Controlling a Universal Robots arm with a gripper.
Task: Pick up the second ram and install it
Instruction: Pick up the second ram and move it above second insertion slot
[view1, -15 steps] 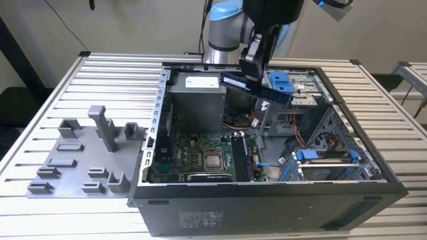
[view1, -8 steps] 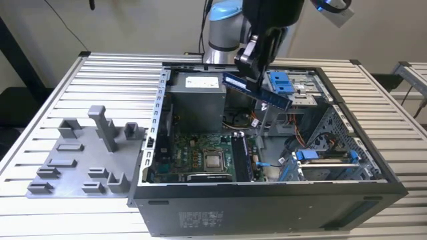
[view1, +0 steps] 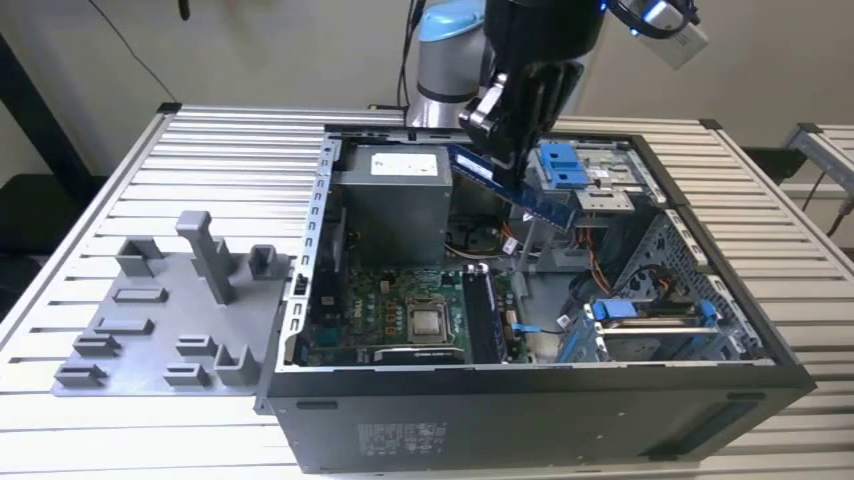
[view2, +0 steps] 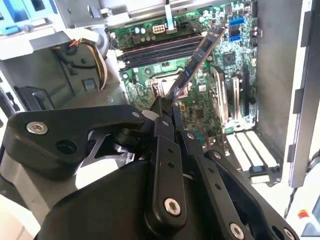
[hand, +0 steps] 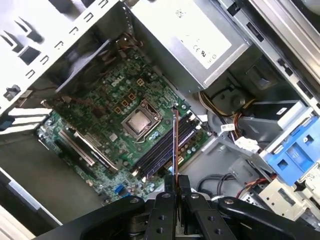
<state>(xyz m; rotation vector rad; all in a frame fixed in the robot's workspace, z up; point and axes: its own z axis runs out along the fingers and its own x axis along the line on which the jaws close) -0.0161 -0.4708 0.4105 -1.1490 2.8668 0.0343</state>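
My gripper (view1: 503, 152) hangs over the open computer case (view1: 534, 400), shut on the middle of the second ram (view1: 518, 192). The ram is a long dark blue-green stick, tilted and held in the air above the motherboard (view1: 380, 315). In the second wrist view the ram (view2: 197, 62) runs out from the gripper (view2: 166, 107) across the board, near the dark memory slots (view2: 160, 50). The first wrist view shows the ram (hand: 175, 145) edge-on, rising from the gripper (hand: 176, 181) above the memory slots (hand: 162, 152) beside the processor socket (hand: 138, 121).
A grey power supply (view1: 394, 195) fills the case's far corner. Blue drive brackets (view1: 561, 165) and cables (view1: 534, 325) crowd the exterior view's right side of the case. The grey plastic holder tray (view1: 174, 310) lies on the slatted table (view1: 80, 200) at the exterior view's left.
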